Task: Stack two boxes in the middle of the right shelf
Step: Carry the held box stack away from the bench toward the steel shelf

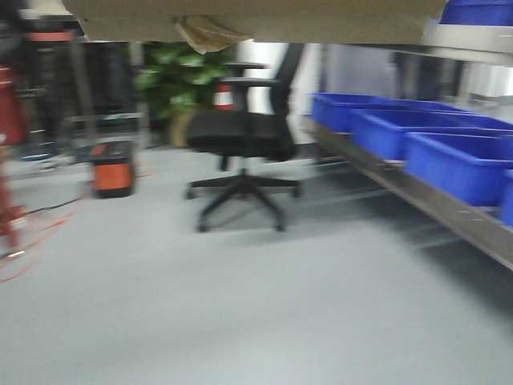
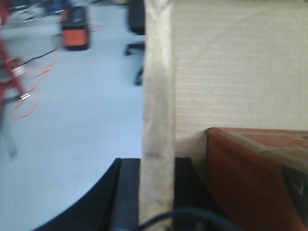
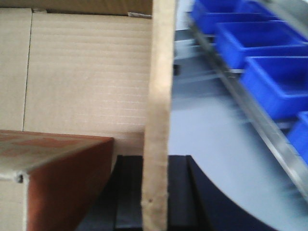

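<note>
The shelf [image 1: 449,212] runs low and to the right of the cardboard box [image 1: 256,20], which you've got up at the very top of the front view, clear of that board. The office chair [image 1: 240,132] sits below the box and further back. The blue bins [image 1: 457,160] are lined up below-right of it. A red-orange box [image 2: 250,178] sits right beside its ribbed face. Your left gripper [image 2: 156,192] and right gripper [image 3: 156,192] are each pinched narrow on an edge of the cardboard box. A tape scrap [image 1: 207,34] hangs off its underside.

Even, cool indoor light fills all three views, motion blur smearing the office chair [image 1: 244,136] and blue bins [image 1: 449,156] at 3 o'clock, the close cardboard box [image 2: 159,120] soft.
</note>
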